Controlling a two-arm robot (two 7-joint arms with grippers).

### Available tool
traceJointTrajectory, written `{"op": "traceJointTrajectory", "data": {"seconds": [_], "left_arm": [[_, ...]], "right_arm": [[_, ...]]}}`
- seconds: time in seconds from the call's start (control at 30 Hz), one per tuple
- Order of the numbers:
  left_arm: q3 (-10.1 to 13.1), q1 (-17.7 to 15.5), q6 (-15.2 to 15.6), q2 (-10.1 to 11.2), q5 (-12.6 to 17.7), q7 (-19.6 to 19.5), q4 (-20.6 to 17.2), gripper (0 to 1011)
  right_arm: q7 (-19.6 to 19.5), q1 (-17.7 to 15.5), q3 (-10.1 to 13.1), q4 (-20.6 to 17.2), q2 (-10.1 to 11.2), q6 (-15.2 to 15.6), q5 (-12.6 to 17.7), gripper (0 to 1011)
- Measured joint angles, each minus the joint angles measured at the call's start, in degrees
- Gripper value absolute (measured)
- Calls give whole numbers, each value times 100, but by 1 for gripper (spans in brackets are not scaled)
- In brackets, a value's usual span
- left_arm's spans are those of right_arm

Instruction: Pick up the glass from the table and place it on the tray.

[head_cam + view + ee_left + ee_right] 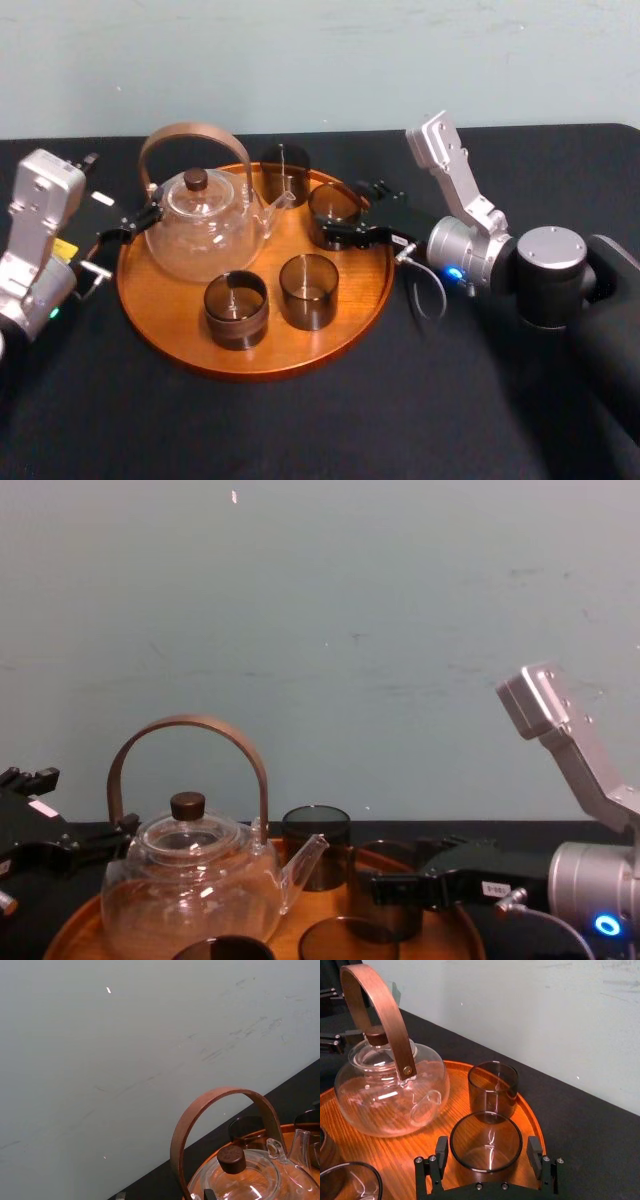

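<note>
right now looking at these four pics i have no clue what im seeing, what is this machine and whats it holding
It is a robot with two arms, each ending in a gripper. One picture looks down from its head, one looks across from its chest, and two come from cameras on its wrists. On the black table sits a round wooden tray carrying a glass teapot and four dark glasses. The right gripper sits around one glass at the tray's right edge, open, with a sliver of gap each side, so the glass stands on the tray. The left gripper sits beside the teapot.
</note>
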Motion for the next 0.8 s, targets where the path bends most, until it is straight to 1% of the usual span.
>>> {"op": "traceJointTrajectory", "data": {"seconds": [0.37, 0.47, 0.57, 0.67, 0.77, 0.8], "left_arm": [[0, 0, 0, 0, 0, 0, 0, 1010], [0, 0, 0, 0, 0, 0, 0, 1010], [0, 0, 0, 0, 0, 0, 0, 1010], [0, 0, 0, 0, 0, 0, 0, 1010], [0, 0, 0, 0, 0, 0, 0, 1010], [0, 0, 0, 0, 0, 0, 0, 1010]], "right_arm": [[28, -176, -23, -199, 163, 104, 51, 1002], [54, -249, -35, -317, 229, 131, 66, 1002], [68, -347, -17, -483, 313, 144, 117, 1002], [63, -498, 32, -736, 438, 147, 174, 1002], [-42, -672, 75, -1016, 579, 107, 168, 1002], [-113, -770, 116, -1161, 652, 80, 166, 1003]]}}
